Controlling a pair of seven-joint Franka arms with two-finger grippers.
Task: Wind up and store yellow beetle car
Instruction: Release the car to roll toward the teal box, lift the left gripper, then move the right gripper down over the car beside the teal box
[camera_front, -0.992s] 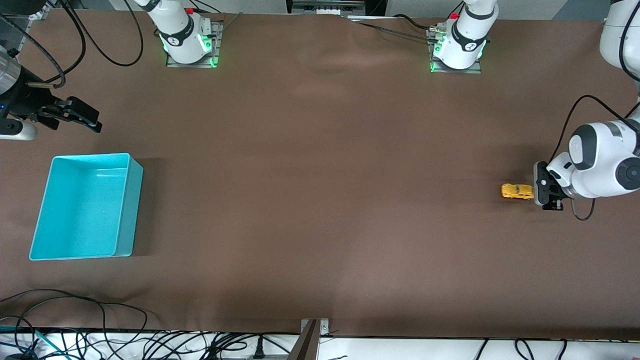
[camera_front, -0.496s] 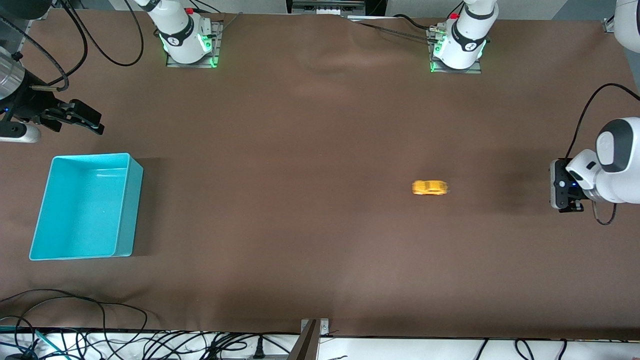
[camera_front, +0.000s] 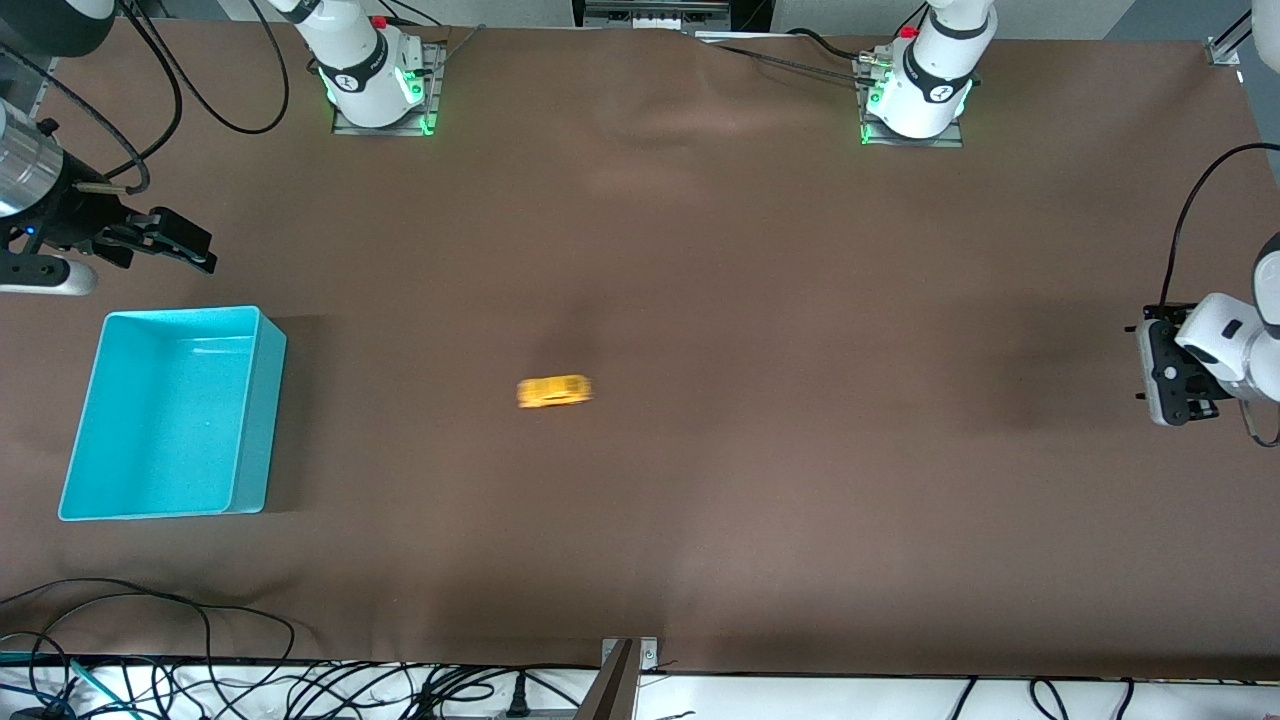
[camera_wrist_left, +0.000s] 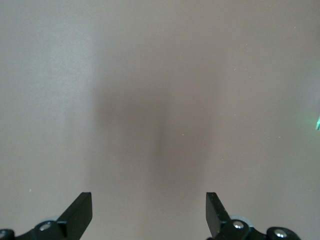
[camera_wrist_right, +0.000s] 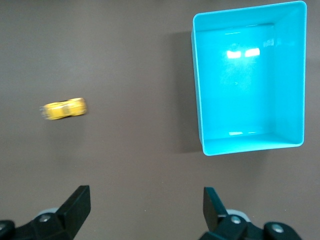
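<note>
The yellow beetle car stands free on the brown table, smeared by motion, about midway along its length. It also shows in the right wrist view, the car apart from the turquoise bin. My left gripper hangs open over bare cloth at the left arm's end of the table, with nothing between its fingers. My right gripper hovers open and empty at the right arm's end, just past the bin's edge that lies farther from the front camera.
The turquoise bin is empty. Cables lie along the table edge nearest the front camera. Both arms reach in from opposite ends of the table.
The car has rolled from beside my left gripper across the table toward the bin. My left gripper has opened fully and drawn back toward its table end. The right gripper shifted slightly.
</note>
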